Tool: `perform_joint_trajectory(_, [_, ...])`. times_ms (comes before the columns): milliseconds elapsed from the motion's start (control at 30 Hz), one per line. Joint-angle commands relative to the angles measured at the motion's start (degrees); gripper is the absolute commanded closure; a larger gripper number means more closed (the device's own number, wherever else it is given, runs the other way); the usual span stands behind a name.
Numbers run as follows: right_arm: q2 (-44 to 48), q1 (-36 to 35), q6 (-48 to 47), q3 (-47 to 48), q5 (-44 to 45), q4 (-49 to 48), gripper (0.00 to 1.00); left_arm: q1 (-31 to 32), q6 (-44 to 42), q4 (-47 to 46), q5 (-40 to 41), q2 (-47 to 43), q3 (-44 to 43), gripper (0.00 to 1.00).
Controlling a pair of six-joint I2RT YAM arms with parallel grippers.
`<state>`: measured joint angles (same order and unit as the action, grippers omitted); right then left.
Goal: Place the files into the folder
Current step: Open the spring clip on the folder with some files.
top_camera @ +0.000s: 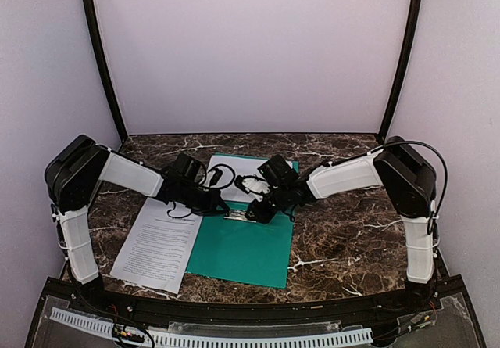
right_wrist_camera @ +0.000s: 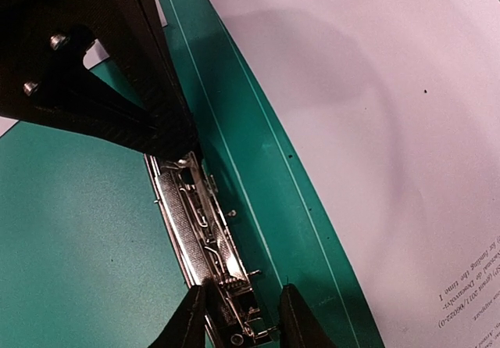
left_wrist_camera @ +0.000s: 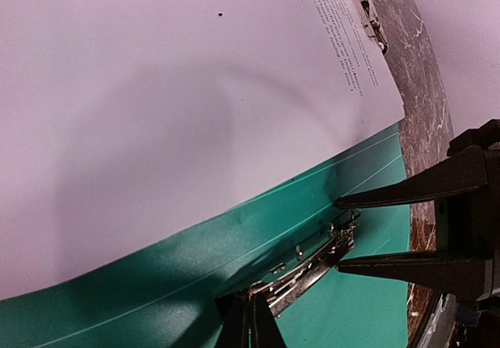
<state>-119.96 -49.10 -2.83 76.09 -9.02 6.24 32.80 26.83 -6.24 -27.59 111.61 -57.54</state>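
Mid-frame, the left tool (left_wrist_camera: 248,305), pressed together, touches the folder's (top_camera: 242,254) metal clip (right_wrist_camera: 195,215). The right tool (right_wrist_camera: 242,297), spread, straddles its other end. One sheet (top_camera: 156,246) lies lower left.

A dark brown marble-patterned tabletop (top_camera: 351,238) with white veins fills the floor of the booth. Pale lilac walls (top_camera: 250,51) close it in on three sides. Two black curved posts (top_camera: 101,59) rise at the back corners. A white slotted strip (top_camera: 234,338) runs along the near edge, just below a black front rail (top_camera: 258,307).

Clip (right_wrist_camera: 205,231) flanked by left end effector (top_camera: 219,205), right end effector (right_wrist_camera: 238,310) — tabletop (top_camera: 351,227) free rightward
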Motion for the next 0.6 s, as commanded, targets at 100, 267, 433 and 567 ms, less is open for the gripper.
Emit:
perform_joint_trajectory(100, [-4.81,-0.03,2.13,-3.25,8.46,4.73,0.73,1.42,0.33,17.93,3.60,3.33,5.51,0.99])
perform_joint_trajectory(267, [-4.70,-0.03,2.72,-4.19,8.75,4.74,0.73,1.57,0.89,18.99,0.50,-1.73,3.61,0.99])
perform_joint_trajectory(433, [-4.80,-0.01,2.78,-4.33,8.69,4.70,0.74,1.66,0.63,21.33,-0.67,-4.28,1.35,0.99])
perform_joint_trajectory(567, [-4.45,-0.03,2.77,-4.29,8.01,4.59,0.74,1.66,0.84,21.31,-0.94,-4.51,-1.01,0.99])
